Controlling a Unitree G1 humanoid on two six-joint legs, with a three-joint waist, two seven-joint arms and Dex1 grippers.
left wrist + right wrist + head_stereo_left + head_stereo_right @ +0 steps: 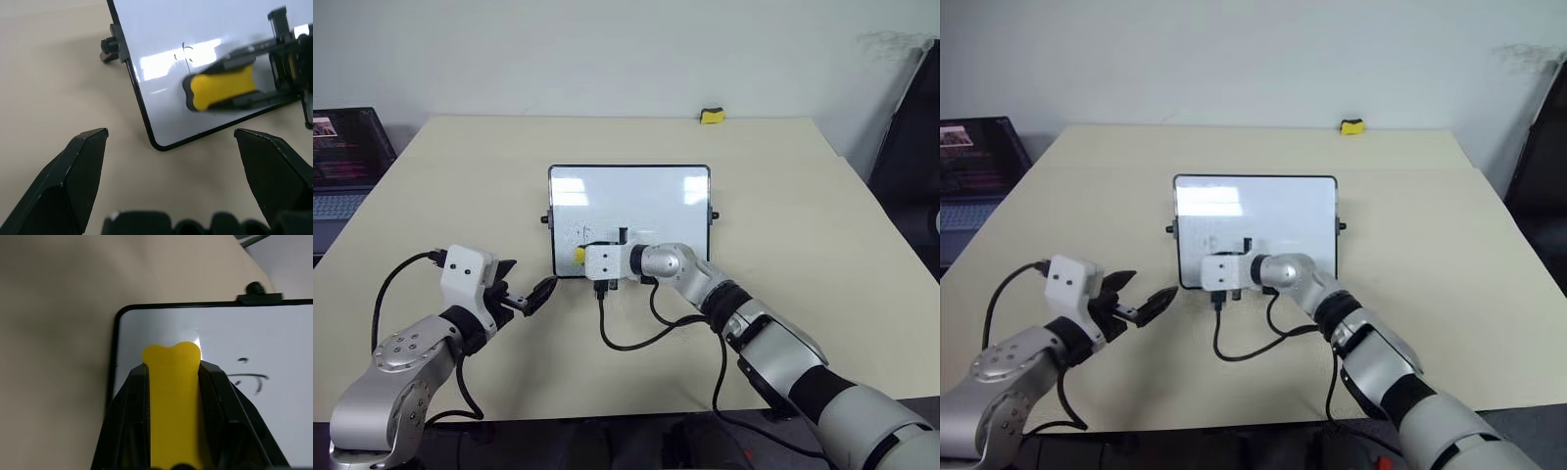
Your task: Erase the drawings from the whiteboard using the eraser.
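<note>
Wiping begins: right tool [583, 256] clamped on the eraser [222, 87], over the whiteboard [628, 201]; left tool [530, 297] apart, idle beside. Next, sweep across the drawings [252, 379] just beside it.

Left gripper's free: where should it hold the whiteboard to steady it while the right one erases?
Probably the whiteboard's left edge by the black side knob, coming in from the left across the table. The board lies flat, and the open left gripper is off its near-left corner, away from the eraser.
</note>
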